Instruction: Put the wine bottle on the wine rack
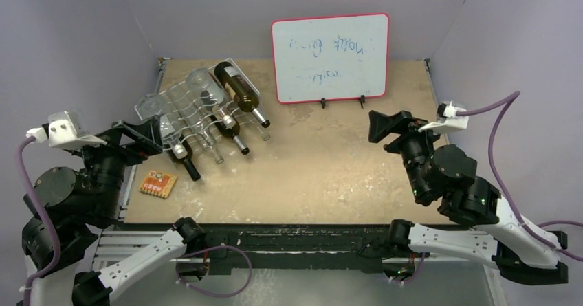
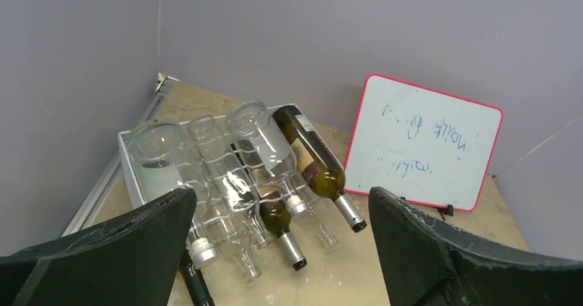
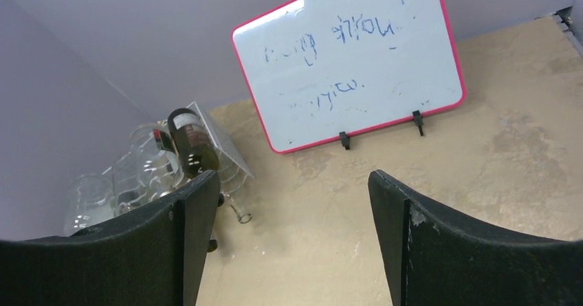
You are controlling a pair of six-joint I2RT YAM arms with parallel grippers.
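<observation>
Since the dark wine bottle (image 1: 237, 86) lies on the top tier of the wine rack (image 1: 180, 103) at the far left of the table (image 1: 330, 175), the task looks finished. The left end effector (image 2: 280, 194) and right end effector (image 3: 292, 175) gape wide, holding nothing.

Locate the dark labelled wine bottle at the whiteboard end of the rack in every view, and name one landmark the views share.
Top external: the dark bottle lies upper left of centre, at the right end of the wine rack.
Left wrist: the dark bottle is near centre, rightmost on the rack, just left of the whiteboard.
Right wrist: the dark bottle is left of centre, lower left of the whiteboard.
Shared landmark: the red-framed whiteboard.
</observation>
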